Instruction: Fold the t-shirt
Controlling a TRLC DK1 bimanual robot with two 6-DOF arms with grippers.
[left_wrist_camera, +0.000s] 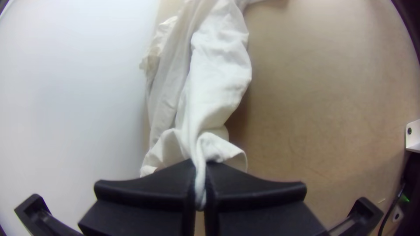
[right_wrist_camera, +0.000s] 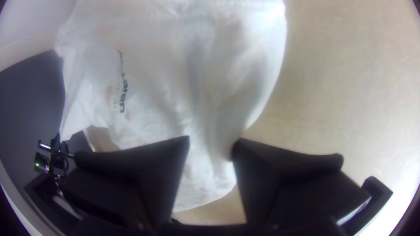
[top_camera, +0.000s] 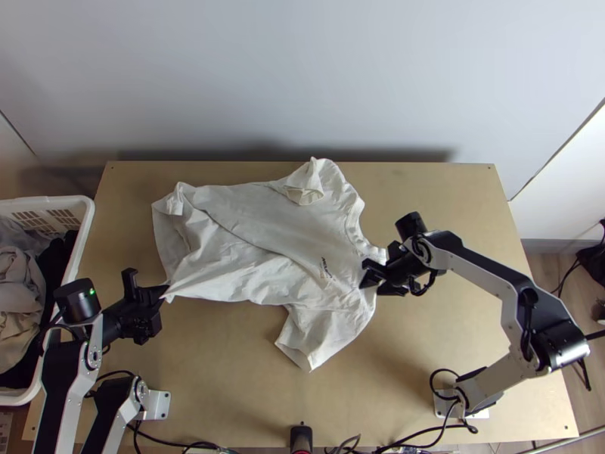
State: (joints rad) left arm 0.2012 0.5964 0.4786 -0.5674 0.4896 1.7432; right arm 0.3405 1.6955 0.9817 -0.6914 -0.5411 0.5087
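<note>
A white t-shirt (top_camera: 265, 234) lies wrinkled across the table, its hem side toward the left and its collar toward the right. My left gripper (top_camera: 162, 293) is shut on a hem corner at the lower left, pulling the cloth into a point; in the left wrist view the gripper (left_wrist_camera: 200, 188) pinches a narrow strip of the t-shirt (left_wrist_camera: 218, 65). At the collar side, my right gripper (top_camera: 370, 276) is over the shoulder edge. In the right wrist view the gripper (right_wrist_camera: 211, 146) has its fingers apart, with t-shirt cloth (right_wrist_camera: 166, 87) between and beyond them.
A white laundry basket (top_camera: 85, 234) holding crumpled clothes stands at the table's left edge. Bare wooden table (top_camera: 454, 189) lies beyond the right gripper. Cables (top_camera: 423, 435) run along the near edge, beside a small black device (top_camera: 301, 437).
</note>
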